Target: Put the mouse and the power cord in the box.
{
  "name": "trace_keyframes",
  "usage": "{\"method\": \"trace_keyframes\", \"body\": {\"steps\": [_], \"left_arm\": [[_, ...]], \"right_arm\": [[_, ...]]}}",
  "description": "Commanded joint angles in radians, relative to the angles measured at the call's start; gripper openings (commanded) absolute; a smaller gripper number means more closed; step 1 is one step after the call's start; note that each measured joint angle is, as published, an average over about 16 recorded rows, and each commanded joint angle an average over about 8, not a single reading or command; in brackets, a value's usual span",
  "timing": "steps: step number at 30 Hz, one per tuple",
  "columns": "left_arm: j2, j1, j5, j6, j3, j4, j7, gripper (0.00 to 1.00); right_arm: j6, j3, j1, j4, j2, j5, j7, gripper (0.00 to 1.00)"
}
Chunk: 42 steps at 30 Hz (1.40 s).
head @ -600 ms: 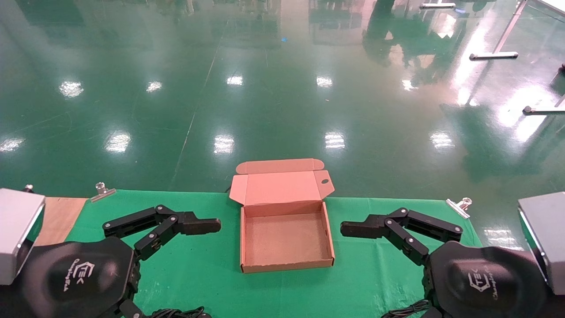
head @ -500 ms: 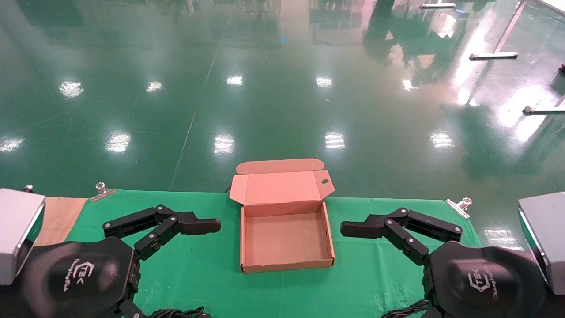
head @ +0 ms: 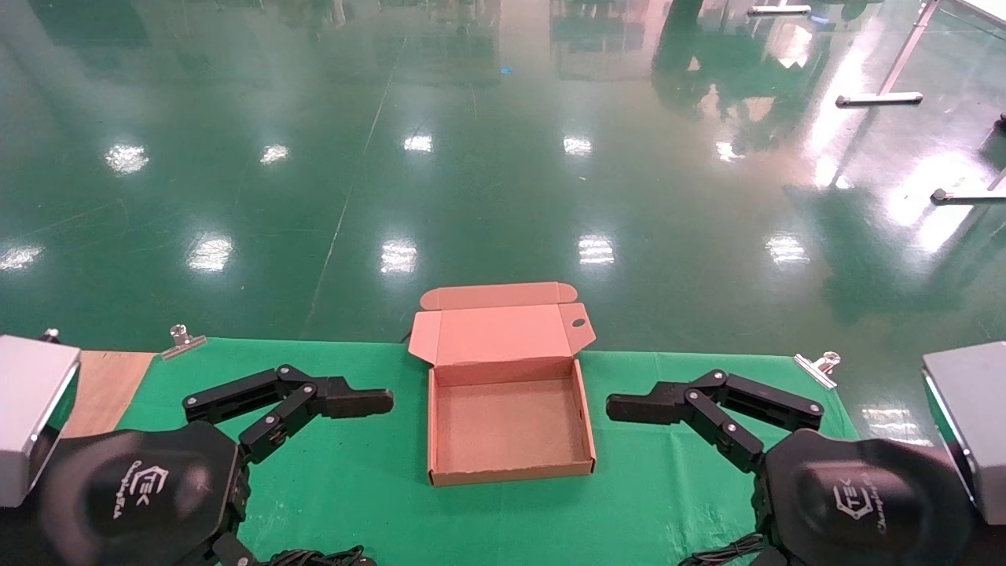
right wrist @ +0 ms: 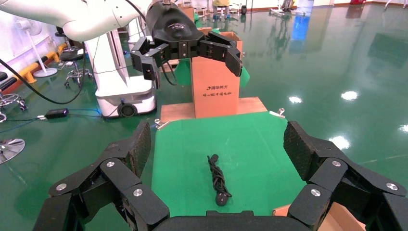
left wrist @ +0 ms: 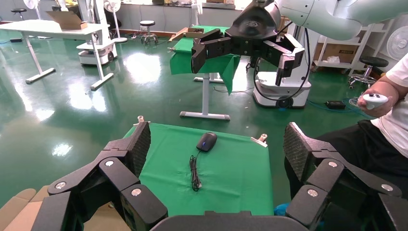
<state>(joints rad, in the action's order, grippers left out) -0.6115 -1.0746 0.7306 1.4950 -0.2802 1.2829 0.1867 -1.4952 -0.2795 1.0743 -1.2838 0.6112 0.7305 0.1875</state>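
From the head view the mouse (left wrist: pixel 207 141) and power cord (right wrist: pixel 218 180) are mostly hidden; each lies on green cloth (head: pixel 354 472), seen clearly only from the wrists. The box (head: pixel 509 472) sits open mid-table between left gripper (head: pixel 346 402) and right gripper (head: pixel 652 407), both spread wide, empty, before a glossy green floor (head: pixel 487 157).

You are looking at a box (head: pixel 509 424) of matt brown corrugated cardboard, its inner floor slightly fibrous. It is sitting on a green cloth (head: pixel 369 472), matt and faintly creased, with bare wood (head: pixel 106 389) showing at 9 o'clock. Shiny metal clips (head: pixel 817 367) are pinching the cloth edge. The floor (head: pixel 503 173) at 12 o'clock is gleaming, glossy green. The mouse (left wrist: pixel 207 141) is showing smooth black plastic. The power cord (right wrist: pixel 217 179) is looking like matt black rubber. The left gripper (left wrist: pixel 216 144) fingers (left wrist: pixel 139 144) are carrying rough, textured black pads.
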Motion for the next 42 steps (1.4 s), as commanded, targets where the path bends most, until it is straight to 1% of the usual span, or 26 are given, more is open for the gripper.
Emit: {"method": "trace_keyframes", "body": {"steps": [1, 13, 15, 18, 20, 23, 27, 31, 34, 38, 42], "left_arm": [[0.0, 0.0, 0.0, 0.0, 0.0, 0.0, 0.0, 1.0], [0.0, 0.0, 0.001, 0.0, -0.001, 0.0, 0.0, 1.0], [-0.003, -0.002, 0.013, 0.0, -0.007, 0.0, -0.001, 1.0], [-0.019, -0.019, 0.059, 0.0, -0.032, -0.01, 0.002, 1.0], [-0.038, -0.043, 0.112, 0.005, -0.062, -0.028, 0.004, 1.0], [-0.079, -0.1, 0.218, 0.024, -0.122, -0.077, 0.006, 1.0], [-0.132, -0.192, 0.377, 0.058, -0.211, -0.174, -0.007, 1.0], [-0.175, -0.29, 0.547, 0.075, -0.307, -0.281, -0.031, 1.0], [-0.206, -0.363, 0.669, 0.078, -0.38, -0.356, -0.05, 1.0], [-0.253, -0.449, 0.822, 0.069, -0.472, -0.462, -0.08, 1.0], [-0.308, -0.503, 0.944, 0.042, -0.542, -0.576, -0.121, 1.0]], "right_arm": [[0.0, 0.0, 0.0, 0.0, 0.0, 0.0, 0.0, 1.0], [0.001, -0.001, 0.0, 0.003, 0.001, 0.003, -0.001, 1.0], [-0.001, -0.005, 0.003, 0.007, -0.001, 0.016, -0.008, 1.0], [-0.013, -0.017, 0.02, 0.018, -0.005, 0.065, -0.037, 1.0], [-0.027, -0.034, 0.044, 0.03, -0.008, 0.127, -0.075, 1.0], [-0.047, -0.07, 0.095, 0.05, -0.008, 0.254, -0.157, 1.0], [-0.061, -0.133, 0.167, 0.067, 0.001, 0.453, -0.288, 1.0], [-0.05, -0.206, 0.226, 0.083, 0.029, 0.654, -0.419, 1.0], [-0.023, -0.26, 0.258, 0.103, 0.061, 0.797, -0.505, 1.0], [0.042, -0.321, 0.285, 0.152, 0.117, 0.969, -0.606, 1.0], [0.114, -0.362, 0.3, 0.228, 0.172, 1.081, -0.692, 1.0]]}}
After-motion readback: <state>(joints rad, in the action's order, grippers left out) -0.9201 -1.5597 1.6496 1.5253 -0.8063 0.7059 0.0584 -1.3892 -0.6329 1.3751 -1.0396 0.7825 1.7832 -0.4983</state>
